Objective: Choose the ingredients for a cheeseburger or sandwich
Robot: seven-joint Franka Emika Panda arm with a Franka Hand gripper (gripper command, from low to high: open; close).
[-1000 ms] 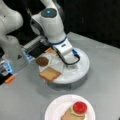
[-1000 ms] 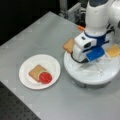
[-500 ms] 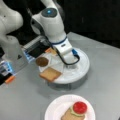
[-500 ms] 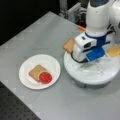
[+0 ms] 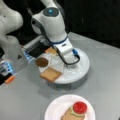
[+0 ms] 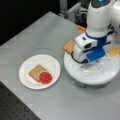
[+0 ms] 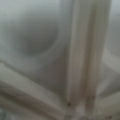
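Pincer lowered into white sectioned tray; grip state cannot be told. Bread square and patty on tray. Sandwich on plate: bread, lettuce, tomato.

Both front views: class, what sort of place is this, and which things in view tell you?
Probably a robotics lab bench, not a kitchen: a robot arm with its claw low over a white divided tray on a grey table, and toy food on a paper plate.

Opposed high front views; wrist view close-up.
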